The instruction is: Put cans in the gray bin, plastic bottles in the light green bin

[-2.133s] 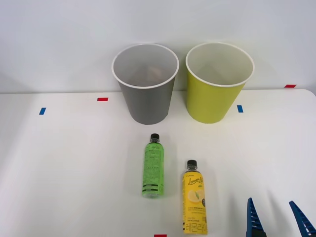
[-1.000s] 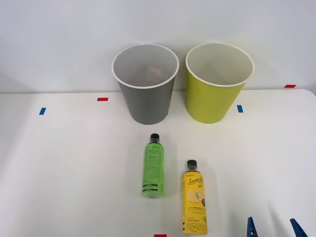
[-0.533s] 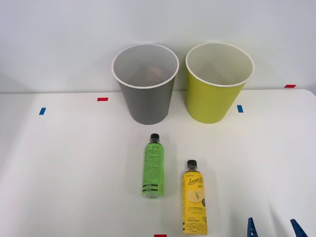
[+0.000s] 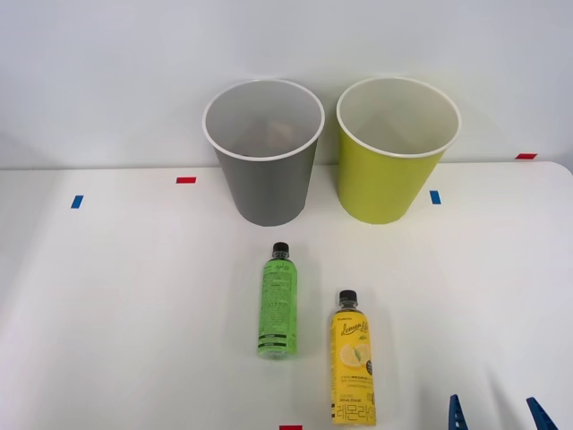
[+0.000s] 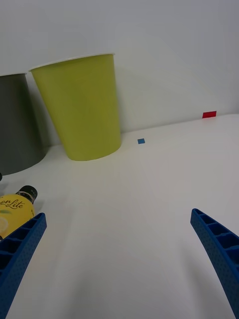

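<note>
Two black-capped plastic bottles lying on the white worktop, green-label bottle (image 4: 278, 301) in front of the tall gray tapered bin (image 4: 263, 152), yellow lemon-label bottle (image 4: 353, 357) just right of it, yellow-green tapered bin (image 4: 397, 150) beside the gray bin, something indistinct inside the gray bin, right hand (image 4: 497, 414) released, fingers spread, right of the lemon bottle.

White table (image 4: 116, 296), red tape marks (image 4: 186, 180), blue tape marks (image 4: 77, 202).

The white tabletop (image 4: 116, 296) carries a gray bin (image 4: 265, 184) and a green bin (image 4: 389, 184) side by side at the back, two bottles lying nearer, green (image 4: 278, 305) and lemon (image 4: 353, 360), plus small red and blue tape marks
</note>
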